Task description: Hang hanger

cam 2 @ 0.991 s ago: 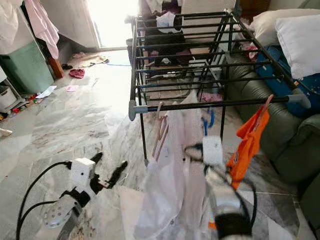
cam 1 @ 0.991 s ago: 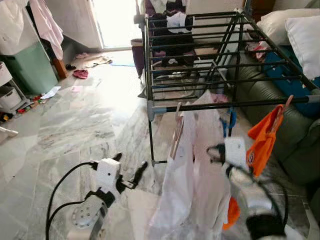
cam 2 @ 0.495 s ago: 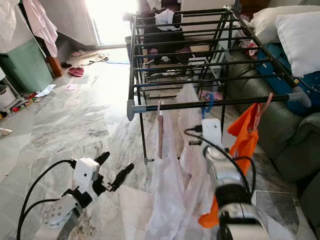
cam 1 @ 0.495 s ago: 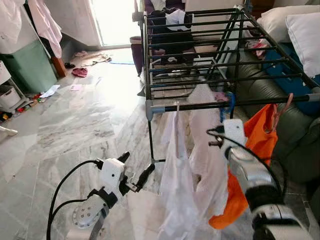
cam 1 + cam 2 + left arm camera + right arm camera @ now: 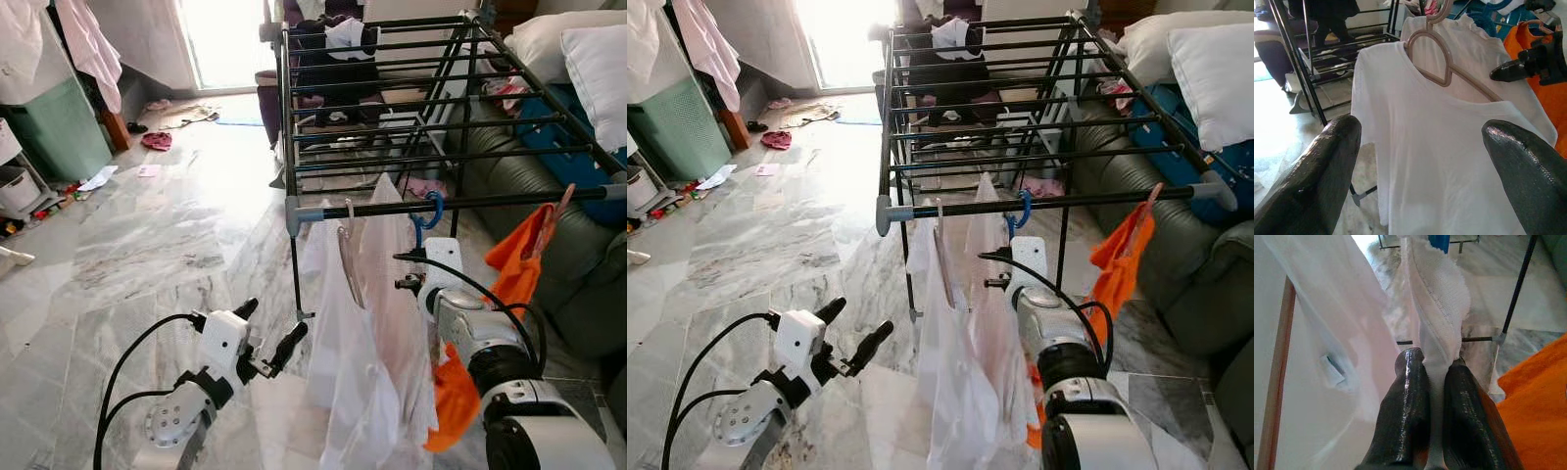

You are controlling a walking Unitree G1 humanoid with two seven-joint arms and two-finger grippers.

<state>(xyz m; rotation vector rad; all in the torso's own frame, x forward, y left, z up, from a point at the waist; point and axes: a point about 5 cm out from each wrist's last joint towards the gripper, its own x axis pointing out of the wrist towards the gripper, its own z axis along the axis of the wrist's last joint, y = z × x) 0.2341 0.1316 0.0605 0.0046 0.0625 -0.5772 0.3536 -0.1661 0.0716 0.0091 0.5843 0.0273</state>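
**Now hooking: shirt at the rail**

Your right gripper [image 5: 1436, 396] is clamped on the white shirt's [image 5: 377, 323] fabric, holding it up at the rack's [image 5: 392, 127] front rail [image 5: 470, 203]. A blue hanger [image 5: 428, 211] hooks over that rail just above. Your left gripper [image 5: 266, 335] waits open beside the shirt. Next, judge the hook seated, then let go gently.
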